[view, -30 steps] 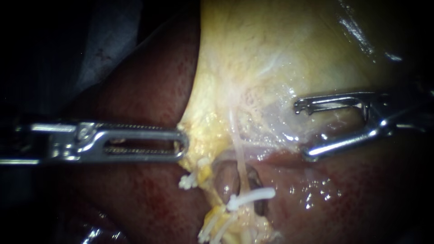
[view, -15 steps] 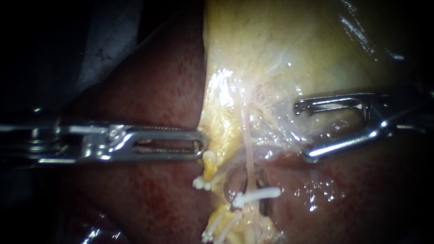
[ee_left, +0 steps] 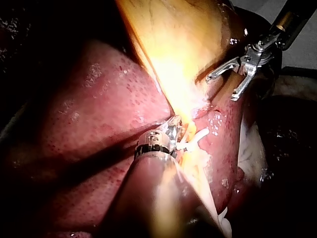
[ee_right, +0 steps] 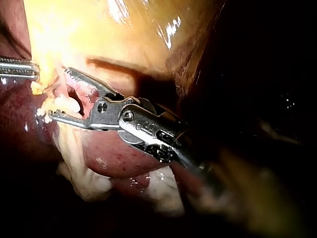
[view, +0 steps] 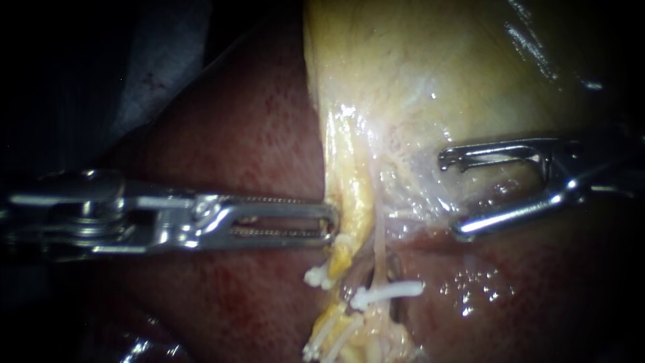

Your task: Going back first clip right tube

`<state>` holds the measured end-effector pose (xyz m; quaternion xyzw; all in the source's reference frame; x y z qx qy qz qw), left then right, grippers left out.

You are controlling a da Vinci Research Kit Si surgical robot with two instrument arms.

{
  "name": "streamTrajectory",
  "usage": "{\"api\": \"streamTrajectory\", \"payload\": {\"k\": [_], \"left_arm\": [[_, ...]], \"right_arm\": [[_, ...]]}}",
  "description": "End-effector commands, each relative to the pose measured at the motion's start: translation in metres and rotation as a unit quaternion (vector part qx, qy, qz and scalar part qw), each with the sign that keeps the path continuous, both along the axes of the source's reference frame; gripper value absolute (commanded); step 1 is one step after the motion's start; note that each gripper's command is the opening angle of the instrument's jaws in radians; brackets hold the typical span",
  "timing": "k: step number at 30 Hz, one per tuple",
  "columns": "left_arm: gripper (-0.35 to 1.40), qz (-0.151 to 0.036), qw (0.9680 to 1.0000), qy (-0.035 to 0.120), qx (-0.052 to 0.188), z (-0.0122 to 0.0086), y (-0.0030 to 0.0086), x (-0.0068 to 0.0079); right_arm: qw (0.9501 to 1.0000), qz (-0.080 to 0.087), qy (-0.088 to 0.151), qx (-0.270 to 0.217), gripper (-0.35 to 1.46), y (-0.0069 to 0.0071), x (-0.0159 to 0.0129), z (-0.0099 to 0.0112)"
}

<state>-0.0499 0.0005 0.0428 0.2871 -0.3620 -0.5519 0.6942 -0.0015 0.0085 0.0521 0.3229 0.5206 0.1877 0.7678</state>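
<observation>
Pinching the yellow edge of the gallbladder (view: 416, 81), left instrument (view: 330, 219) jaws clamp tight; right instrument (view: 449, 196) jaws gape wide, empty, near the tube (view: 378, 235) with its white clip (view: 390, 292).

You have two instruments in view: your left instrument (view: 330, 222) and your right instrument (view: 451, 195). There is one liver (view: 228, 134) and one gallbladder (view: 430, 60). You can count one pale tube (view: 378, 242) clearly. Of the white clips, two stand out singly: a crosswise clip (view: 396, 292) across that tube and a short clip (view: 316, 275) just beside the left instrument's tip. Lower down, a cluster of clips (view: 329, 336) shows at least two more; you cannot tell the exact number there.
</observation>
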Motion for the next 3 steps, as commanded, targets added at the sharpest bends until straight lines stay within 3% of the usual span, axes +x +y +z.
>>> {"api": "streamTrajectory", "payload": {"k": [1, 3], "left_arm": [[-0.35, 0.000, 1.0000, 0.000, 0.000, 0.0000, 0.0000, 0.0000], [-0.35, 0.000, 1.0000, 0.000, 0.000, 0.0000, 0.0000, 0.0001]], "right_arm": [[1.0000, 0.000, 0.000, 0.000, 0.60, 0.0000, 0.0000, 0.0000], [1.0000, 0.000, 0.000, 0.000, 0.60, 0.0000, 0.0000, 0.0000]]}}
